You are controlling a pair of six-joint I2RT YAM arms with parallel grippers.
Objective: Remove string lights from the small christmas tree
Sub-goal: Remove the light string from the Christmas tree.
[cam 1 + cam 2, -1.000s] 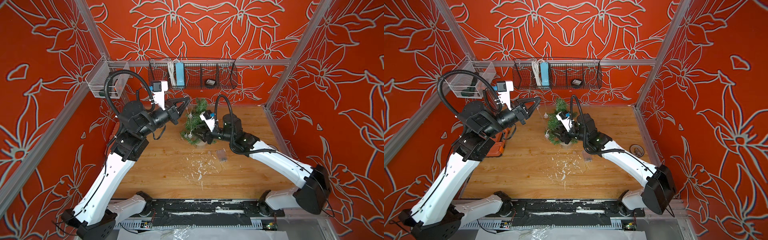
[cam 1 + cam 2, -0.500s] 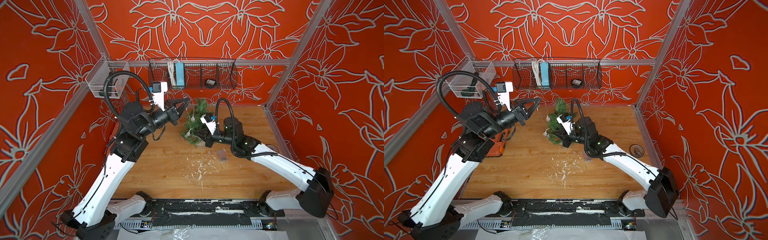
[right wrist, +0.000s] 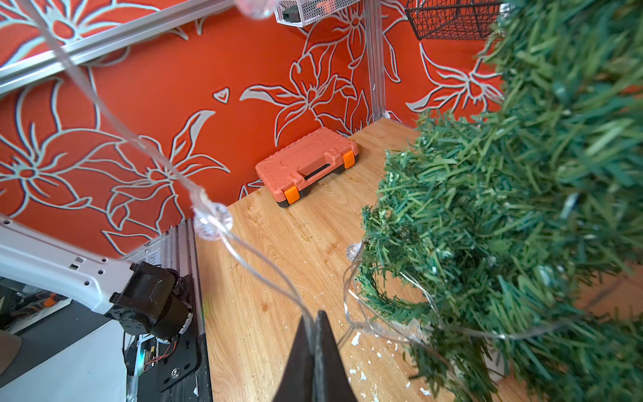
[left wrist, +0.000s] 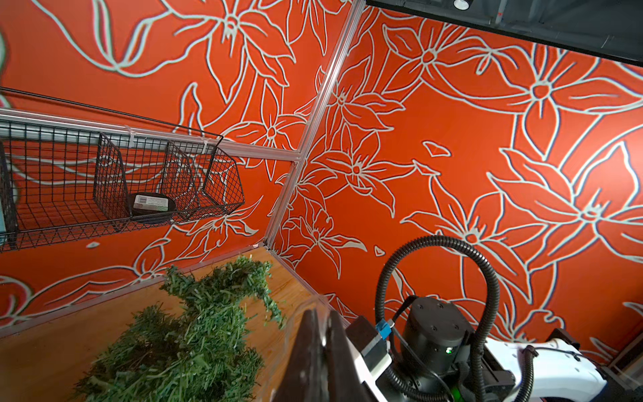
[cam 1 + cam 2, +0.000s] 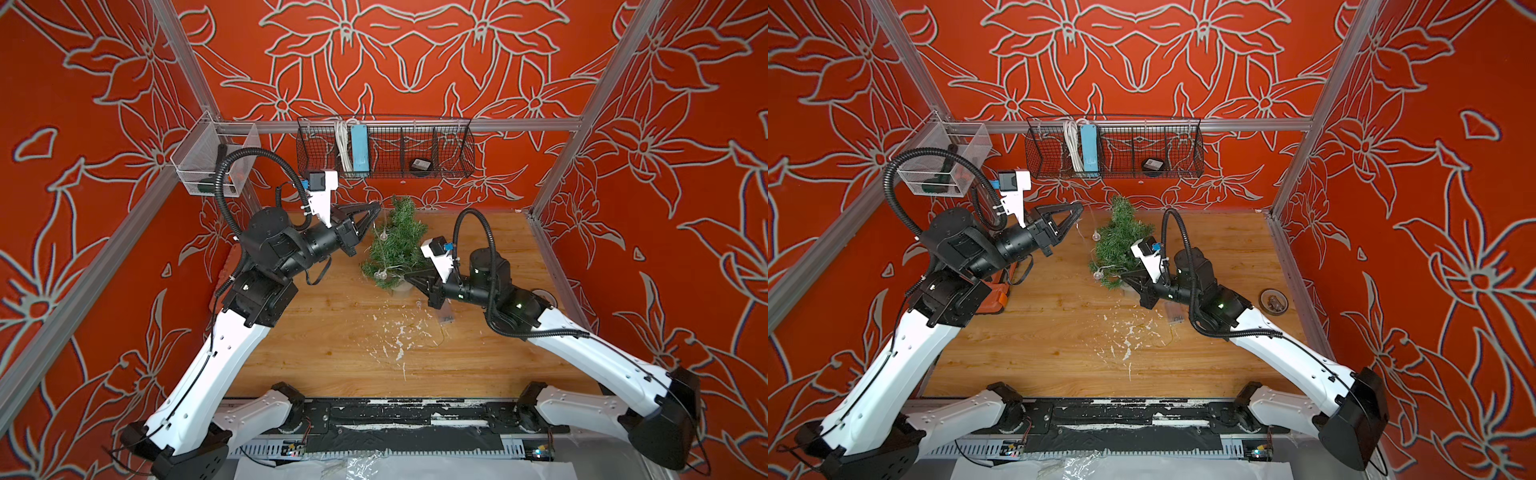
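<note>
While both claws are clamped on the wire, I judge the unwinding step to be in hand. On the wooden surface [image 5: 332,340] the small christmas tree [image 5: 399,245] stands near the back wall. High beside its tip, the left claw [image 5: 376,206] is closed on the string lights [image 3: 156,156]. Lower than that, the right claw [image 5: 409,277] pinches the same strand. A clear box [image 5: 446,316] beside the right arm is probably the battery pack. Loops wrap the lower branches, and a globe bulb [image 3: 213,222] hangs between the claws. The next move calls for drawing the strand around and away without toppling the tree.
</note>
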